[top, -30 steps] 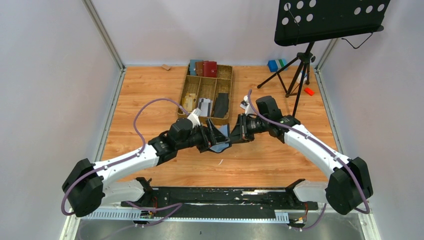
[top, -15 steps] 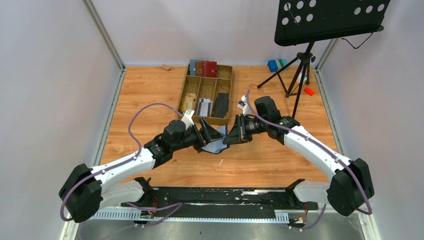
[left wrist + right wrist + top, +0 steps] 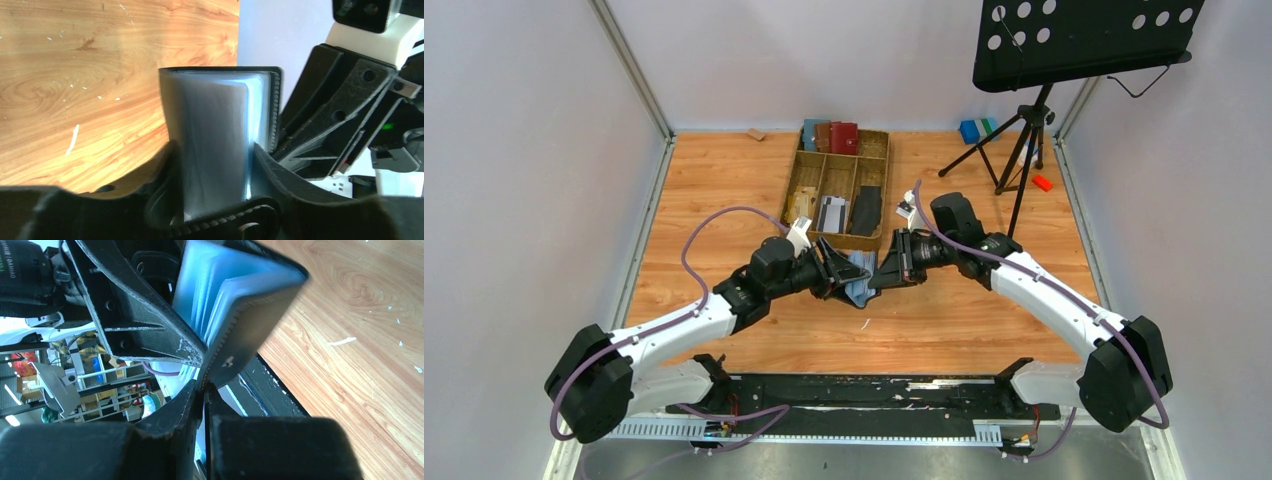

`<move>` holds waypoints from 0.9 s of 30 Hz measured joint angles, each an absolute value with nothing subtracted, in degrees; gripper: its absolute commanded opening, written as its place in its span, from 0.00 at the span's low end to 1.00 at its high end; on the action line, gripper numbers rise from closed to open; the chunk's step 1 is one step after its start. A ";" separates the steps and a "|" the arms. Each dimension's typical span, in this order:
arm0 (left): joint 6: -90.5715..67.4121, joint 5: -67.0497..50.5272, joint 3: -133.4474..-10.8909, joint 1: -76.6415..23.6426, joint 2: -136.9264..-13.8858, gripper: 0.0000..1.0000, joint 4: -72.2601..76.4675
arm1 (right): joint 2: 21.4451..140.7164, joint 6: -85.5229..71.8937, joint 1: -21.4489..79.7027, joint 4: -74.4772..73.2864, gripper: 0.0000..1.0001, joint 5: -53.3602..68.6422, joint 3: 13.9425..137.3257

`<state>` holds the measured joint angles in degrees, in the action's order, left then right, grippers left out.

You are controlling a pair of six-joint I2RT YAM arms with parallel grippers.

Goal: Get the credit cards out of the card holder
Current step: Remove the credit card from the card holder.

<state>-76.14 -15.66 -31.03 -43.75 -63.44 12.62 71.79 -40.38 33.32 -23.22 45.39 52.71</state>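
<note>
Narrowing from wide open, the left claw (image 3: pixel 212 152) now pinches the grey-blue sleeve pages (image 3: pixel 215 115) of the small black folding card holder (image 3: pixel 861 277), held above the table's (image 3: pixel 724 200) middle. The right claw (image 3: pixel 205 387) stays clamped on its cover, so pulling cards out looks next.

2 white arms (image 3: pixel 674 325) with black joints (image 3: pixel 594 385), looping purple cables (image 3: pixel 699 250); left hand (image 3: pixel 839 272) and right hand (image 3: pixel 889 272) black.

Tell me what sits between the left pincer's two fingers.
Only the card holder stands between the fingers of the left pincer; the left wrist view shows it.
</note>
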 measured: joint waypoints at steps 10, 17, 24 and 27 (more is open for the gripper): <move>-75.42 -14.98 -31.14 -43.03 -62.33 0.31 11.05 | 71.79 -40.91 33.63 -23.83 0.44 44.60 52.66; -73.65 -15.81 -31.27 -42.98 -63.00 0.08 10.50 | 72.69 -40.10 33.56 -26.00 0.85 42.54 53.17; -70.67 -16.43 -31.44 -42.98 -67.59 0.00 10.41 | 78.22 -39.31 32.45 -28.34 0.91 41.69 52.40; -68.38 -16.67 -31.46 -42.98 -71.42 0.00 11.79 | 80.73 -39.03 32.05 -27.31 0.85 41.19 49.41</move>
